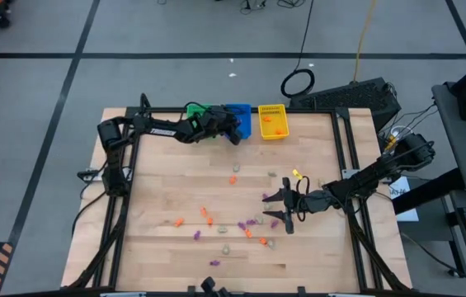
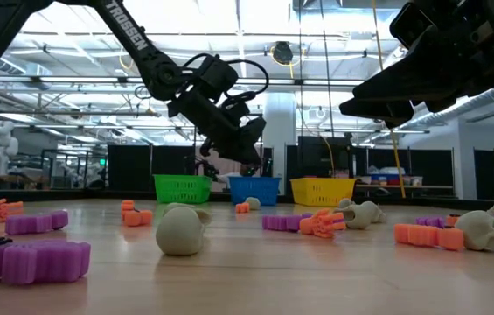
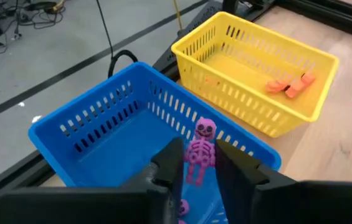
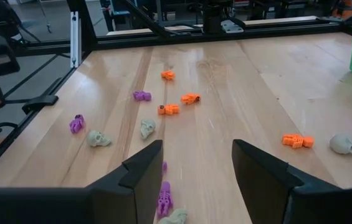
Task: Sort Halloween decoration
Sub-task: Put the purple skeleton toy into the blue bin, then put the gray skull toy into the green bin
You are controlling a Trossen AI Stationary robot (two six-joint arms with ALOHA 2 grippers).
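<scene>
The left arm reaches along the far edge of the table, with its wrist angled downward. The left gripper (image 3: pixel 193 169) is positioned near the middle of that edge; its fingers (image 3: pixel 169 165) are slightly parted. The right arm extends from the right edge toward the table centre, held low. The right gripper (image 4: pixel 194 171) points toward the left edge, with both fingers (image 4: pixel 143 167) partly open and nothing between them.
</scene>
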